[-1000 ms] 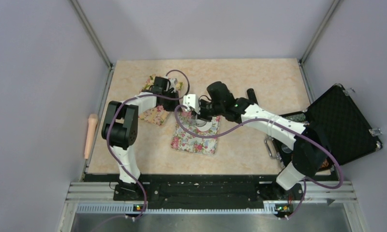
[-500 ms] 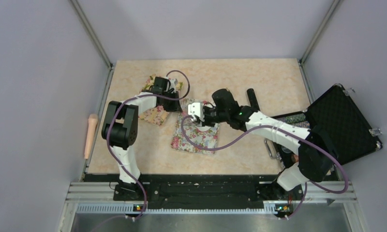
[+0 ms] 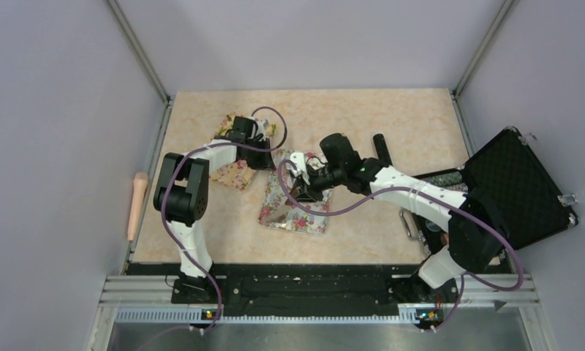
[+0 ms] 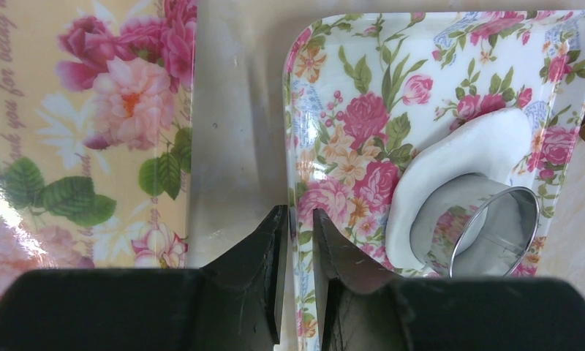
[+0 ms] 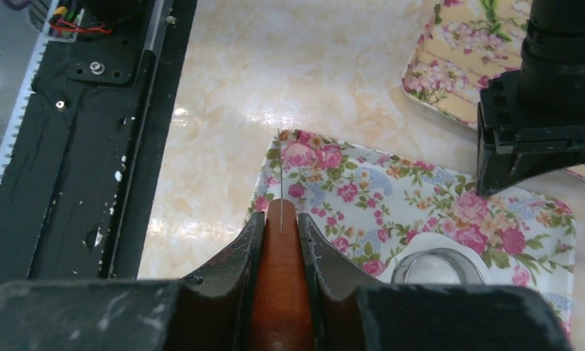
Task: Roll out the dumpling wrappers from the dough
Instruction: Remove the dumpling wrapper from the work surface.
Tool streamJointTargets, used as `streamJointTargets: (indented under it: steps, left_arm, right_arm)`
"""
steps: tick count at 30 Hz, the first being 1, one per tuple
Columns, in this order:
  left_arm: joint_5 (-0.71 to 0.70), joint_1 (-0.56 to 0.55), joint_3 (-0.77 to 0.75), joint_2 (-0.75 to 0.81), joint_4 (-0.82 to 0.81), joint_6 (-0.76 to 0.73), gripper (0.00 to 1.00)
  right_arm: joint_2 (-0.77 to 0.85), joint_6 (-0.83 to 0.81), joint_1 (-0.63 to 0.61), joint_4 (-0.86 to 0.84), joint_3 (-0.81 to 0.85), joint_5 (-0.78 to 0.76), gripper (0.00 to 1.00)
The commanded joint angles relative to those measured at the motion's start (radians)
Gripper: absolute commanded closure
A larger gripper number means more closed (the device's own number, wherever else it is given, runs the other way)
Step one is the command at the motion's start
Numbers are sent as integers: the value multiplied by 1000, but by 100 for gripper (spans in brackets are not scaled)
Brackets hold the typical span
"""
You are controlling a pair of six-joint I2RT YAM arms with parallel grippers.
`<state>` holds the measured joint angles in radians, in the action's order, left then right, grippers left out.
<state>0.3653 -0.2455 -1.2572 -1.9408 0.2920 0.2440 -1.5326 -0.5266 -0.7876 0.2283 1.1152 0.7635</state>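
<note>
The floral tray point(image 4: 421, 44) carries a white crescent-shaped dough scrap point(image 4: 465, 150) with a metal ring cutter point(image 4: 487, 227) on it. My left gripper point(image 4: 298, 219) is shut on the tray's left rim. In the top view it point(image 3: 266, 157) sits at the tray's point(image 3: 304, 216) far-left corner. My right gripper point(image 5: 281, 219) is shut on a brown wooden handle point(image 5: 281, 292). Its thin metal blade point(image 5: 280, 168), seen edge-on, is over the tray's near corner point(image 5: 392, 197). The ring point(image 5: 439, 265) looks white inside. No round wrapper disc shows clearly.
A second, yellow floral tray point(image 3: 235, 174) lies left of the first. A wooden rolling pin point(image 3: 137, 205) lies off the table's left edge. An open black case point(image 3: 509, 190) stands at the right. A black cylinder point(image 3: 381, 146) lies behind the right arm.
My right gripper has turned; the blade now points near-left over the tray. The white dough seen earlier is now hidden by the gripper in the top view. The left arm has not moved.
</note>
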Motion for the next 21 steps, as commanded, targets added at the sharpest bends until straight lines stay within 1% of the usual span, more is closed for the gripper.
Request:
streamJointTargets:
  steps: [1,3,6,12,21]
  left_arm:
    - [21,-1,-30,2,-13,-6,76]
    - [24,-1,-30,0,-12,-6,76]
    - [24,-1,-31,-3,-13,-6,76]
    - [29,-1,-33,-5,-12,-5,76]
    - [41,-1,-36,-13,-11,-2,76]
  right_arm:
    - [61,-52,11,49,29,-156,100]
    - [63,-99,11,57,46,-209,100]
    - [51,-137,14,61,73,-246,100]
    - [-18,-169,14,42,122,-305,100]
    - [-59,-176,19,52,178,-302,100]
